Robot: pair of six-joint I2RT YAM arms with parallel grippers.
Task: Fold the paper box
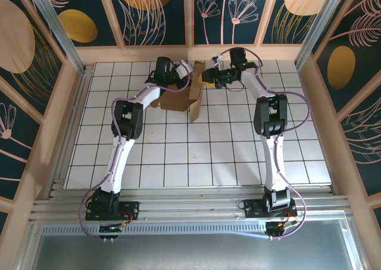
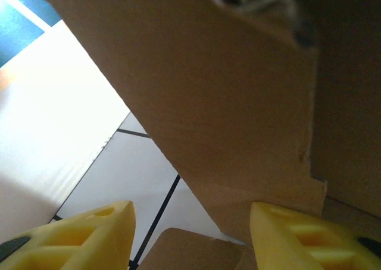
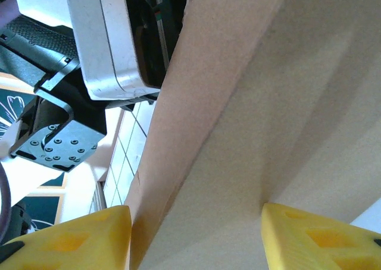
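The paper box [image 1: 177,97] is a brown cardboard sheet lying partly folded on the white tiles at the back of the table, with one wall [image 1: 194,96] standing up on its right side. My left gripper [image 1: 184,74] hovers over the box's far edge. In the left wrist view it [image 2: 191,228] is open, and a raised brown panel [image 2: 226,103] reaches down beside its right yellow finger [image 2: 297,240]. My right gripper [image 1: 206,79] meets the upright wall from the right. Its jaws [image 3: 195,228] stand wide open against the cardboard panel [image 3: 256,115].
A wooden border and patterned panels [image 1: 190,14] close off the table right behind the box. The left arm's wrist housing [image 3: 113,44] hangs close above the cardboard. White tiles [image 1: 196,163] stretch toward the arm bases.
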